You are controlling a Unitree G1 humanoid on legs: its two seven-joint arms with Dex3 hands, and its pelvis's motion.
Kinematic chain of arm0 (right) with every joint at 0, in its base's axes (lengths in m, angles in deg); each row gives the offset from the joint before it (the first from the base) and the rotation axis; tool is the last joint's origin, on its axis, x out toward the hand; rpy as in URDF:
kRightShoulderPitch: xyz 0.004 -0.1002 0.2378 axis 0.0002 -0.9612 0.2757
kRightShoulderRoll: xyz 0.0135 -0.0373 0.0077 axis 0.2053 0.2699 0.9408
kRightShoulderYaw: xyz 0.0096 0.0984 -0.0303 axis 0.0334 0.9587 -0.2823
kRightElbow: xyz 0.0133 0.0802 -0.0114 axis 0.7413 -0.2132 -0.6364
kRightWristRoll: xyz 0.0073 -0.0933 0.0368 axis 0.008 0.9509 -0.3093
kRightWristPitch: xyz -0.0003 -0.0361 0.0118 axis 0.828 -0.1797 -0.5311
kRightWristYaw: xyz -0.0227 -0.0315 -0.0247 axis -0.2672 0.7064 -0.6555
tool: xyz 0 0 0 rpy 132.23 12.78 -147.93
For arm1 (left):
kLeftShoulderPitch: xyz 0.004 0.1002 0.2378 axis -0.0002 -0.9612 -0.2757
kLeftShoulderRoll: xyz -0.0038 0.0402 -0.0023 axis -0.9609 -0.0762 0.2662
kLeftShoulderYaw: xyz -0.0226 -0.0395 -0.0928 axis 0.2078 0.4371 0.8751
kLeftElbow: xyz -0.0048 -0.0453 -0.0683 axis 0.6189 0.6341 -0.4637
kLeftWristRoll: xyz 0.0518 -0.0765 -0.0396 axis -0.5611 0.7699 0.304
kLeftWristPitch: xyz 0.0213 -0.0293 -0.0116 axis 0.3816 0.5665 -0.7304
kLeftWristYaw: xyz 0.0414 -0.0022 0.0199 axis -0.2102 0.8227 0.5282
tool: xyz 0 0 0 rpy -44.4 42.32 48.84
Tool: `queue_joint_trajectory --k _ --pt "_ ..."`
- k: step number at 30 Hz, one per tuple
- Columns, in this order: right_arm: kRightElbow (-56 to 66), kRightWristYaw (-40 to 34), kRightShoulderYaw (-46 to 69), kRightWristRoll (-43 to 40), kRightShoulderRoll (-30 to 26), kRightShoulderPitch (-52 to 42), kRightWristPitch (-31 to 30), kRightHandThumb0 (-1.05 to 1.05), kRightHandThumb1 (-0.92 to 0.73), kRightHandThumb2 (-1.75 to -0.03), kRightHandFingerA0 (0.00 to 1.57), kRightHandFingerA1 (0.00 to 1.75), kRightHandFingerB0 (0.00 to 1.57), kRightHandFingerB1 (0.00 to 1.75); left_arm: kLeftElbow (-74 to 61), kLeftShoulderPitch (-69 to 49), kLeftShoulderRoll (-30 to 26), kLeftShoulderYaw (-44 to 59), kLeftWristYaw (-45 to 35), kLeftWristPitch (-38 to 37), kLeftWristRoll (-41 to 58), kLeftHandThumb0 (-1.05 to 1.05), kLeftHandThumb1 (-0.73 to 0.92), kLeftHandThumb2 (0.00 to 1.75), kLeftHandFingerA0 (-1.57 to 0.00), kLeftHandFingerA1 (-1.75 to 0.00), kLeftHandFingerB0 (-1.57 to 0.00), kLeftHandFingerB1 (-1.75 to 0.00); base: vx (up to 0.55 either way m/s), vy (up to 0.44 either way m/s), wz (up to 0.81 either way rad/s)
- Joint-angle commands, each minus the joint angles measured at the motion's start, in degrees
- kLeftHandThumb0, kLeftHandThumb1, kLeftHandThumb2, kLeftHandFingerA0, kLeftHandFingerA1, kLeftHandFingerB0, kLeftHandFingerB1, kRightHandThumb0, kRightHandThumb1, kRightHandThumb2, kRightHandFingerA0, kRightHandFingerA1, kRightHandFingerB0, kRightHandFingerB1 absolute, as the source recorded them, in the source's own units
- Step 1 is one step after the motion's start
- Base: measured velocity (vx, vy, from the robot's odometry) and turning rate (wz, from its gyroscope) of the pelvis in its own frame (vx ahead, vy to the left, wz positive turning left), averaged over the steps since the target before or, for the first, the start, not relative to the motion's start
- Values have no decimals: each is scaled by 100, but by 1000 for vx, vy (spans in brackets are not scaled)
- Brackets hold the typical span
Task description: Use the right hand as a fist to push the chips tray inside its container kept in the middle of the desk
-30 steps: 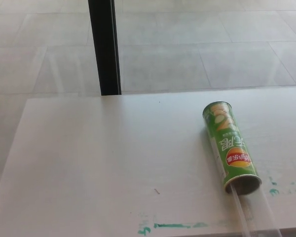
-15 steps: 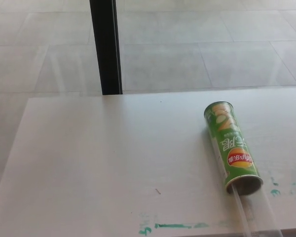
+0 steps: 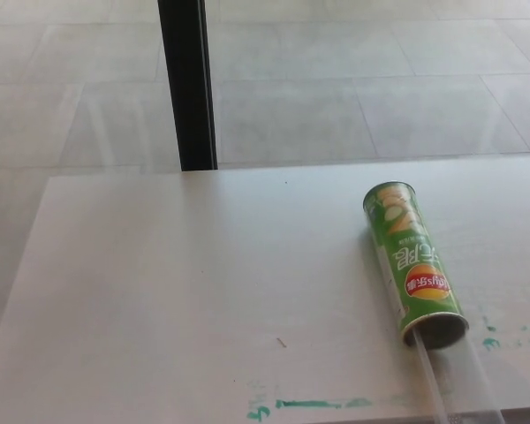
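On the desk (image 3: 203, 283), right of middle, green chips can (image 3: 412, 262) lies lengthwise, open mouth toward robot, clear tray (image 3: 455, 384) sticking out nearside; neither hand in view, so state unknown, right side nearer.

Green cylindrical chips container (image 3: 413, 268) with a red-and-yellow logo, lying on its side on the right part of the white desk (image 3: 177, 291). Its closed end points away from the camera; its open, dark mouth faces the near desk edge. Clear plastic chips tray (image 3: 455, 384), long and narrow, protrudes from that mouth toward the near edge, in line with the container; its far end sits inside the opening, and most of its length is outside.
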Motion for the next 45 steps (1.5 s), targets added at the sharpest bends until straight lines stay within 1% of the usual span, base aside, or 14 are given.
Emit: queue_joint_trajectory --k 1,9,10,11,13,22,25,26,28,30,32,38,39,45 --pt "399 1679 -550 871 -1105 -924 1077 -63 -86 -65 85 105 51 49 93 -36 -336 99 -64 -149 190 -105 89 102 -65 -140 -35 -109 0 0 0" --pt "281 1681 -598 2082 -1752 -1328 2207 -70 -87 -66 84 94 49 46 167 41 -335 220 -71 -63 303 -104 79 124 -69 -127 -43 -103 0 0 0" --pt "130 1594 -509 2352 -1824 -1296 2592 -69 -88 -66 82 94 49 48 138 7 -355 128 -97 -101 207 -81 68 146 -83 -124 0 -74 0 0 0" --pt "134 1526 -435 2569 -1904 -1321 2643 -69 -89 -67 81 96 49 47 126 8 -348 143 -67 -106 213 -104 89 101 -63 -141 -34 -111 0 0 0" --pt "-24 1374 -335 2909 -2005 -1267 2948 -66 -87 -66 79 99 51 49 131 7 -345 157 -67 -107 222 -105 80 124 -68 -126 -43 -102 0 0 0" --pt "-772 666 -63 4302 -2496 -1183 3844 -62 -83 -65 85 100 53 49 114 -6 -362 93 -117 -157 117 -82 67 145 -81 -123 0 -74 0 0 0" --pt "-925 347 -180 4754 -2564 -1010 3889 -65 -84 -65 89 107 55 51 125 6 -346 115 -115 -183 137 -105 92 99 -61 -137 -39 -112 0 0 0" --pt "-1059 170 -221 4926 -2576 -905 4027 -65 -83 -65 89 109 56 52 125 5 -352 73 -142 -233 94 -90 72 151 -79 -125 0 -76 0 0 0" --pt "-1127 83 -237 5049 -2618 -873 4064 -66 -84 -65 87 113 55 52 150 69 -335 226 -168 -69 258 -84 64 143 -69 -118 0 -74 0 0 0" --pt "-1310 -102 -365 5324 -2748 -728 4002 -67 -84 -66 83 121 51 49 112 30 -335 153 -132 -142 179 -105 92 96 -57 -135 -32 -107 0 0 0" --pt "-1412 -165 -465 5442 -2841 -601 3963 -68 -85 -66 83 122 50 48 110 34 -361 126 -108 -186 142 -85 61 142 -81 -124 0 -75 0 0 0" --pt "-1764 -488 -714 5829 -3033 -368 3968 -68 -86 -66 78 119 50 45 47 89 -398 139 -189 -82 178 -105 92 100 -56 -133 -31 -105 0 0 0" --pt "-1798 -542 -748 5873 -3038 -348 3975 -68 -87 -67 76 124 48 47 33 86 -386 152 -181 -96 192 -79 65 144 -67 -115 0 -73 0 0 0" --pt "-1993 -814 -1040 6104 -3021 -179 4124 -71 -92 -68 78 122 50 48 28 115 -358 212 -223 -107 260 -80 65 143 -65 -115 0 -74 0 0 0"
